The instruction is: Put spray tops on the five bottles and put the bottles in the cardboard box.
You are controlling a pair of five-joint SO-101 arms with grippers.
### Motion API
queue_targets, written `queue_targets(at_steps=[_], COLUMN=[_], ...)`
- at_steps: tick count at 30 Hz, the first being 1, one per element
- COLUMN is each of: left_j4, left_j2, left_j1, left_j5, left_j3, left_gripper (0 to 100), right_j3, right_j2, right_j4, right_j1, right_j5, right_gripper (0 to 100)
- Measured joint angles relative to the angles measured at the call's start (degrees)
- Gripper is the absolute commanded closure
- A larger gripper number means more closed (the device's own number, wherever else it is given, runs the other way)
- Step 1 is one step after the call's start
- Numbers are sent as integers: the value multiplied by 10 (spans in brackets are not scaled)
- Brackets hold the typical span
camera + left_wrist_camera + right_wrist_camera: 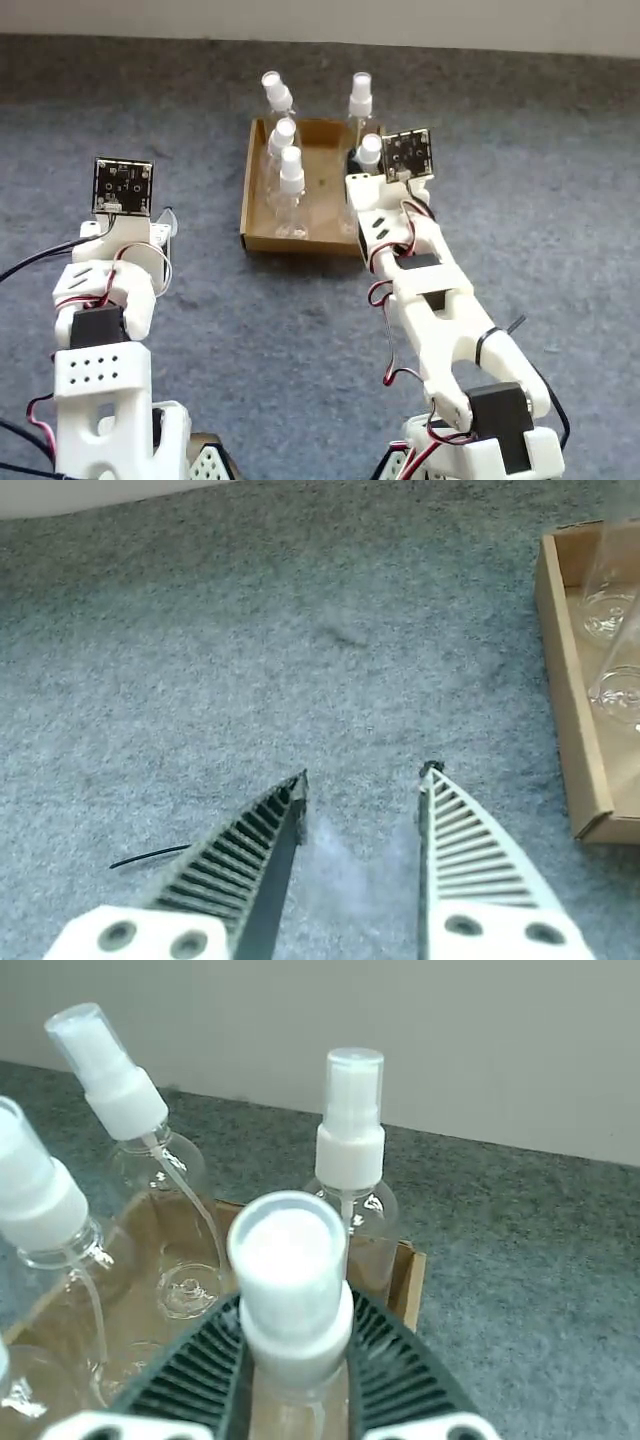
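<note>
Right gripper [295,1332] clamps the last bottle [290,1260] at the box [254,200]'s right side. Best lower it straight down, clear of the other bottles [291,175], then release. Left gripper [362,775] hangs open over carpet [200,630].

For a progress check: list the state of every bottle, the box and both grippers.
Box: open-topped.
Back-left bottle: capped, in box.
Back-right bottle: capped, in box.
Middle bottle: capped, in box.
Front bottle: capped, in box.
Held bottle: capped, gripped at box's right edge.
Left gripper: open, empty.
Right gripper: shut on held bottle.
</note>
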Motion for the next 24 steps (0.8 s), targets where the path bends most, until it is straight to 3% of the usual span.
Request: queue_targets(at_steps=[6,24], left_j4=[0,-2], left_j2=[0,0], left_j1=[0,0], left_j5=[0,0], left_j3=[0,9], left_gripper=[829,829], right_j3=[0,0], right_j2=[1,-30], right_j4=[0,32], right_j1=[0,-4], right_j5=[0,0], right_gripper=[796,786])
